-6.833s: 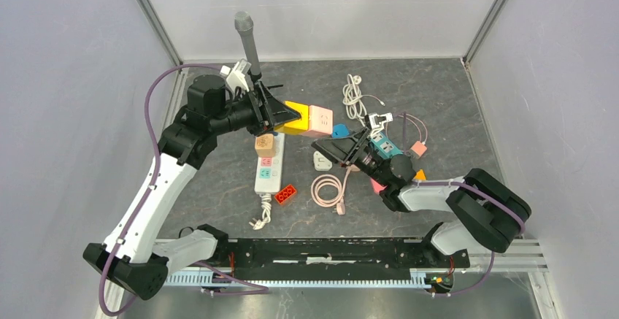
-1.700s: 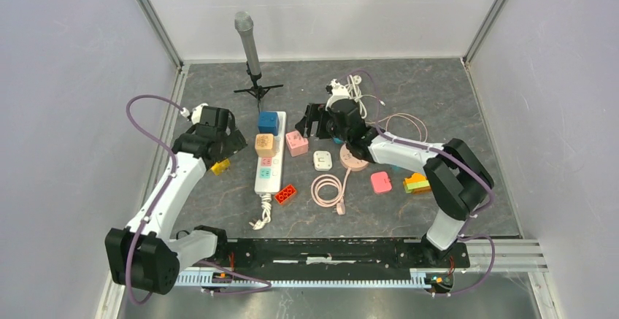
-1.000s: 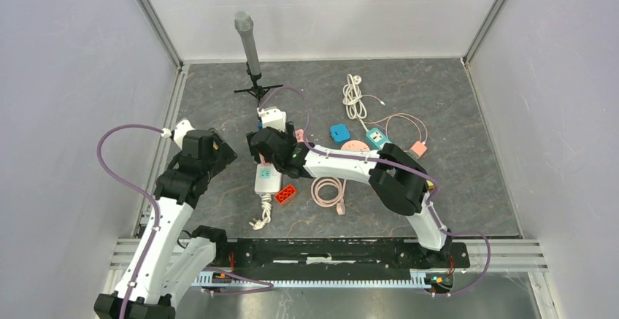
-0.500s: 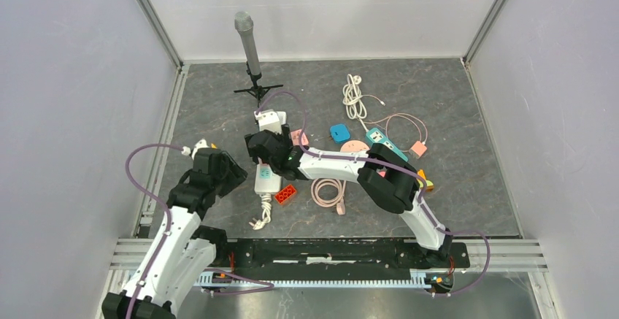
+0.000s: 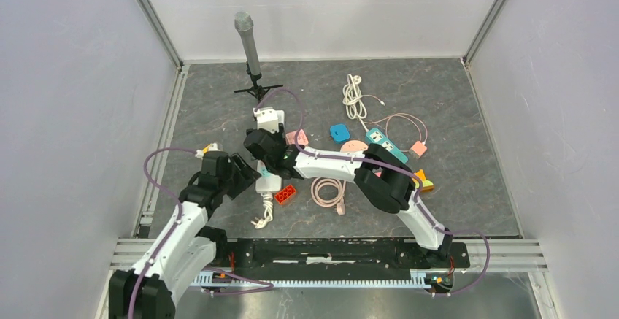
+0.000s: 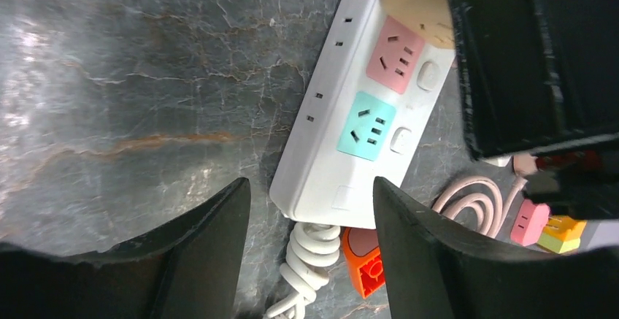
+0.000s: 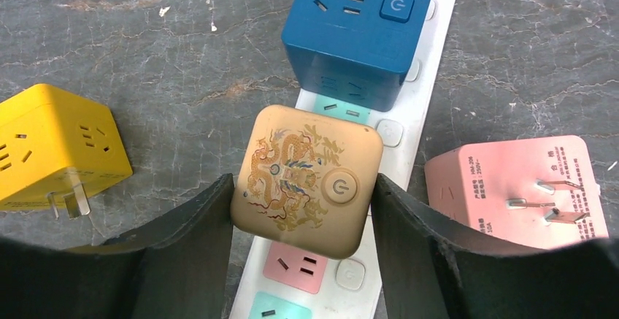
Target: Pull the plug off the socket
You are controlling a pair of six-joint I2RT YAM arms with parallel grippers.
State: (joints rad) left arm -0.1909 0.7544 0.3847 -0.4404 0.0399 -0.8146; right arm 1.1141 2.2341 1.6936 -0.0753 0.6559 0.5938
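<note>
A white power strip (image 7: 432,38) lies on the dark floor and carries a blue cube plug (image 7: 358,27) and a gold cube plug with a dragon print (image 7: 306,177). My right gripper (image 7: 301,187) has a finger pressed against each side of the gold plug, which still sits on the strip. In the top view the right gripper (image 5: 268,158) hides that plug. My left gripper (image 6: 306,191) is open and is just left of the near end of the strip (image 6: 350,136), just above its coiled cord. It also shows in the top view (image 5: 244,175).
A yellow cube plug (image 7: 51,144) lies left of the strip and a pink one (image 7: 518,187) right of it. A red brick (image 5: 285,194) and a coiled pink cable (image 5: 328,190) lie beside the strip's near end. A microphone stand (image 5: 246,38) is at the back.
My left gripper has come down to the near end of the strip. My right gripper has moved to and closed on the gold plug.
</note>
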